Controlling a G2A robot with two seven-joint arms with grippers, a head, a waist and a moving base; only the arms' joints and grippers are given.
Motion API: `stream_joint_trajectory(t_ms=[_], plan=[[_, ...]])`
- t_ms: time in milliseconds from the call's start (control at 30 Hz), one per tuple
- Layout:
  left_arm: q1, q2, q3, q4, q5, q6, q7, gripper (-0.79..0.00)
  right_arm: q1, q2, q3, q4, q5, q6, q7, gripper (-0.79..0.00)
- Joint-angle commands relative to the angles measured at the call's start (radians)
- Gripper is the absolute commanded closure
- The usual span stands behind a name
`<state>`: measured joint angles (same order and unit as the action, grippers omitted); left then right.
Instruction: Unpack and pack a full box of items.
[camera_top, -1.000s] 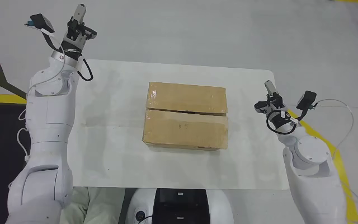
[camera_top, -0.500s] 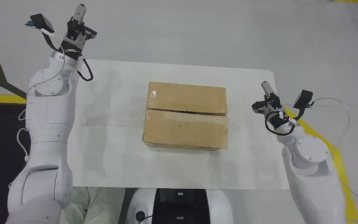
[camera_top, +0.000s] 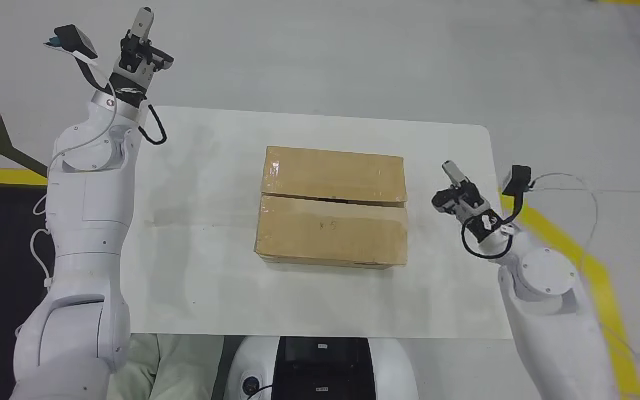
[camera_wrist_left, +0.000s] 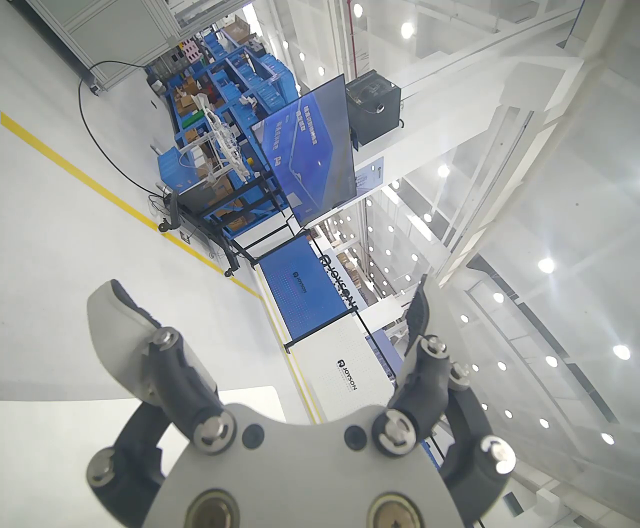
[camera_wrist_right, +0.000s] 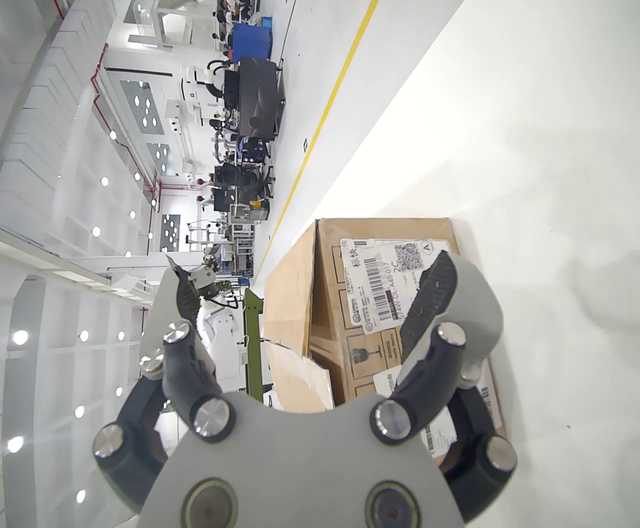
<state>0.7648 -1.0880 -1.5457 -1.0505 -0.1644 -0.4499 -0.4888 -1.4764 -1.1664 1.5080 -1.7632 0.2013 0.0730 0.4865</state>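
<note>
You have a pale, glossy floor all round, crossed by a yellow line. Beyond it stand blue racks and a large dark screen under rows of round ceiling lights. Far off you can make out what may be desks with chairs.

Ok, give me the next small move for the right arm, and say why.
Probably bring the right gripper in to the end of the box that faces it, then up to the flap seam. The box is shut, so nothing can come out yet. This gripper is open, empty and beside the box without touching it; the left gripper is open beyond the far corner of the table.
</note>
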Motion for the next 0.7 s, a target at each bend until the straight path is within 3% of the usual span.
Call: stream_joint_trajectory(t_ms=[0, 667], plan=[[0.0, 0.0, 0.0, 0.0, 0.0, 0.0, 0.0, -0.785, -0.009, 0.0, -0.002, -0.007, 0.008, -0.011, 0.017, -0.785], [0.0, 0.0, 0.0, 0.0, 0.0, 0.0, 0.0, -0.785, -0.072, 0.01, -0.014, -0.081, 0.082, -0.076, 0.189, -0.785]])
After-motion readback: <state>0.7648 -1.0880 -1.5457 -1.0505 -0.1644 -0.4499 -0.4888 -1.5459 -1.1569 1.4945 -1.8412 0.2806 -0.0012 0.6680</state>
